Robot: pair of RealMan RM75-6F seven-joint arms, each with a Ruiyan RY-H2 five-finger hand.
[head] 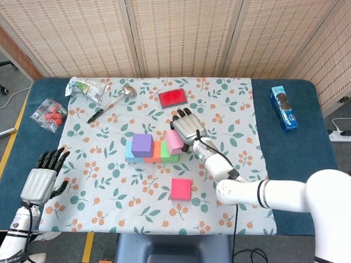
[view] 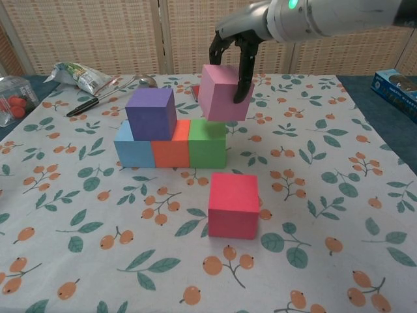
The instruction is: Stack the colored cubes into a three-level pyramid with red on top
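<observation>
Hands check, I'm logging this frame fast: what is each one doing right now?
Left hand: open, holding nothing, fingers apart.
Right hand: holding the pink cube above the green cube.

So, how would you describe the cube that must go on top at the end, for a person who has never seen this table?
Find the row of three cubes in the middle of the floral tablecloth. Nearer the robot than that row, one cube stands alone on the cloth, touching nothing. It is the reddest cube, deeper than the pale pink one held above the row.
</observation>
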